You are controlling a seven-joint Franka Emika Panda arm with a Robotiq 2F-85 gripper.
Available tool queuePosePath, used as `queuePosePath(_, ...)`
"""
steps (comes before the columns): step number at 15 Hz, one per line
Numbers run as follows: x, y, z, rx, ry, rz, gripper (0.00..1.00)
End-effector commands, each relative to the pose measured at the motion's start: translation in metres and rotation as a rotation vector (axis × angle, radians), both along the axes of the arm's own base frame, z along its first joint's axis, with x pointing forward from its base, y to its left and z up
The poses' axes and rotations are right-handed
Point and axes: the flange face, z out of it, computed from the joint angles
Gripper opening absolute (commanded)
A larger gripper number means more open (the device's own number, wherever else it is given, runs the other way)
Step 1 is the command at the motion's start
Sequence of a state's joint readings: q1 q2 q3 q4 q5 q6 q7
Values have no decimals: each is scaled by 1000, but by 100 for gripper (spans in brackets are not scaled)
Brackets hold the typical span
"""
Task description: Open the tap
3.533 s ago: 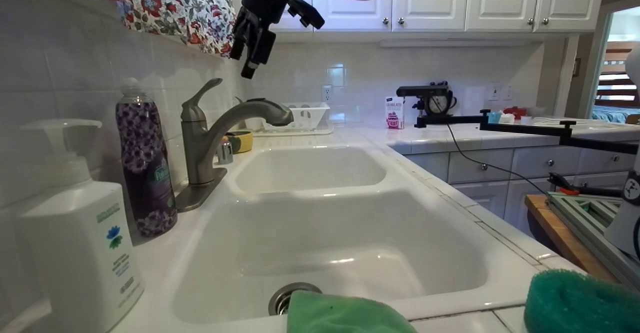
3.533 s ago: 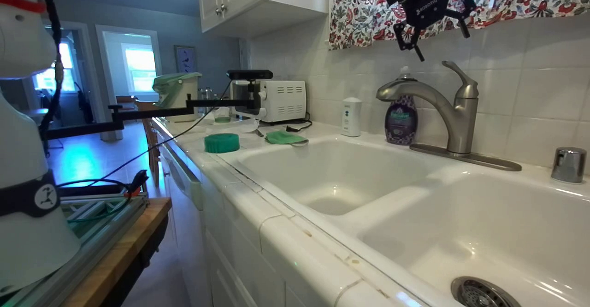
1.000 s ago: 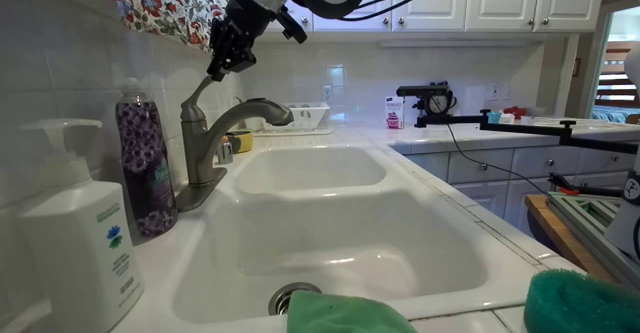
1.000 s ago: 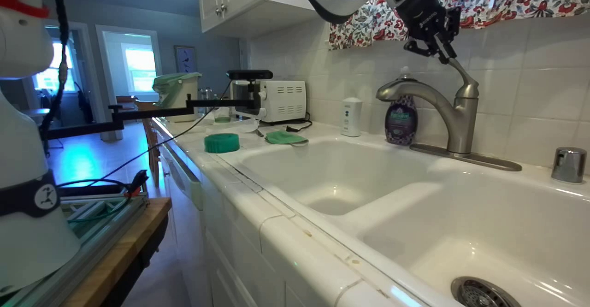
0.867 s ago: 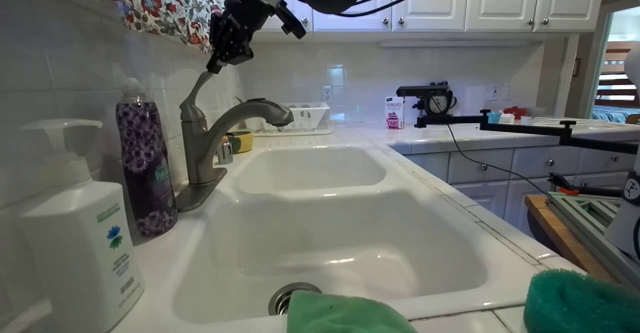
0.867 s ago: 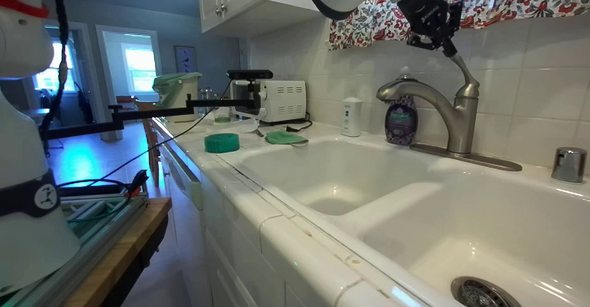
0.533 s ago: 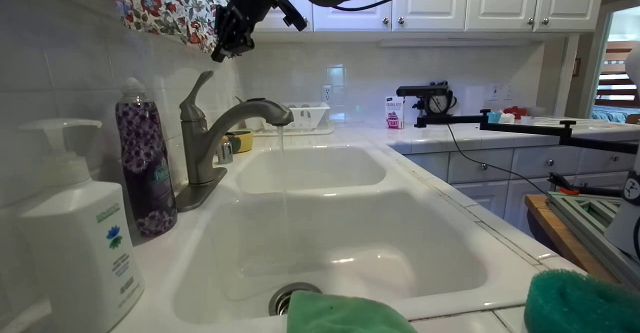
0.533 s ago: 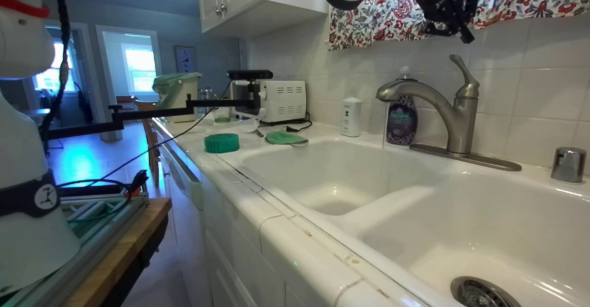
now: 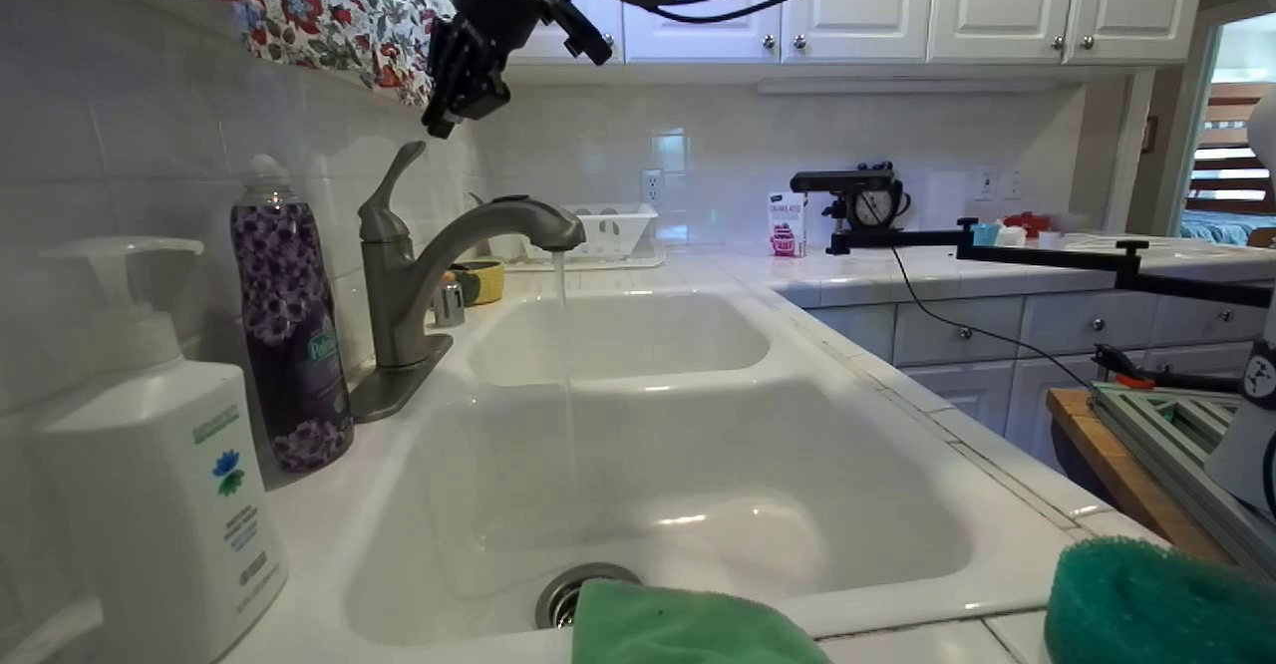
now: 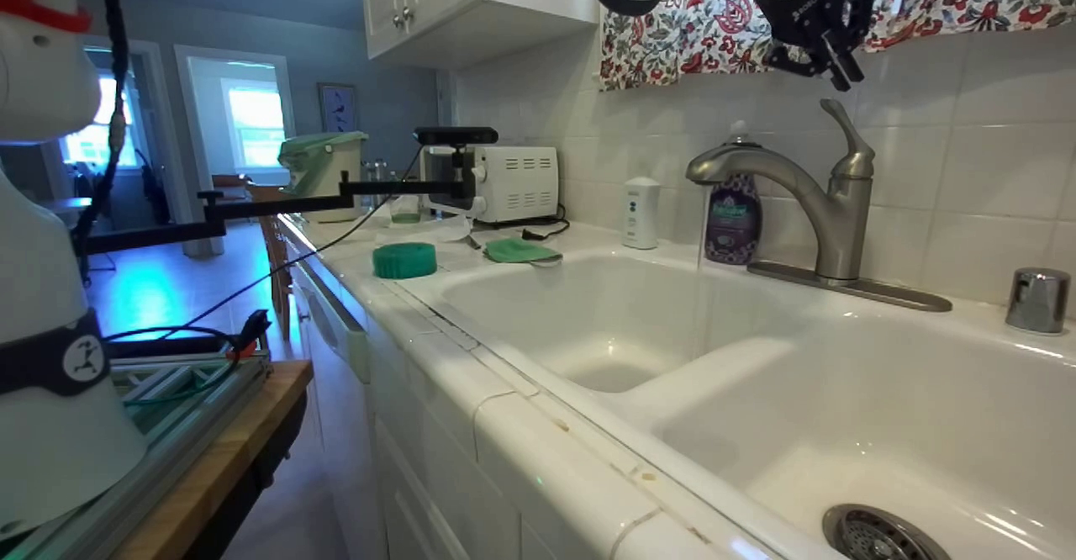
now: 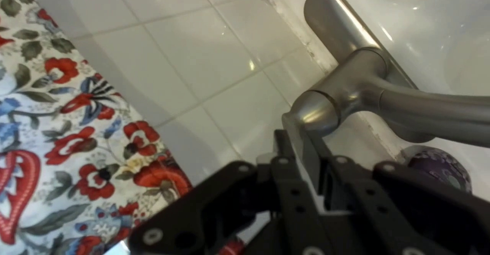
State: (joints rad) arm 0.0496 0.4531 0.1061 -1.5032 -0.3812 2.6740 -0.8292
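So the tap (image 9: 402,295) is that brushed grey kitchen kind: chunky body (image 10: 849,224), arching spout (image 9: 508,215), single lever (image 9: 393,175) on top, all sat on a long flat base plate (image 10: 895,293). It's at the back of the white double sink (image 9: 638,382), near the tiled wall (image 10: 992,173), with the purple-patterned bottle (image 9: 289,335) just beside it. The body's long axis is pretty much vertical, the spout reaches away from the wall over the sink with its end aimed down, and the lever tilts up and out on that same side. A thin stream of water (image 9: 560,283) shows in both exterior views, falling into the basin (image 9: 698,485) on the bottle's side; the wrist view cuts the spout off at its edge. What the wrist view does give you is the gripper (image 11: 299,136) up close: fingers (image 11: 284,146) slightly apart, nothing held. Both exterior views put it just above the lever's tip, small gap between. The white dish rack (image 9: 623,235) only turns up in an exterior view, and the white slotted appliance (image 10: 525,186) likewise only in an exterior view.
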Motion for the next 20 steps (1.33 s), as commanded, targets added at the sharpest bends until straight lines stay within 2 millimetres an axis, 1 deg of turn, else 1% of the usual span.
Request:
queuePosePath(1,-2,10,15,19,69,-26,48)
queuePosePath(5,-13,15,39,-16,136,-78,78)
queuePosePath(8,-24,17,47,13,248,-124,99)
queuePosePath(10,-33,21,47,82,347,-172,100)
queuePosePath(12,-40,24,49,149,409,-238,100)
queuePosePath(16,-46,22,58,278,477,-399,100)
queuePosePath(18,-50,21,63,311,489,-499,100)
queuePosePath(19,-48,21,58,262,464,-418,100)
queuePosePath(20,-49,21,60,266,465,-428,100)
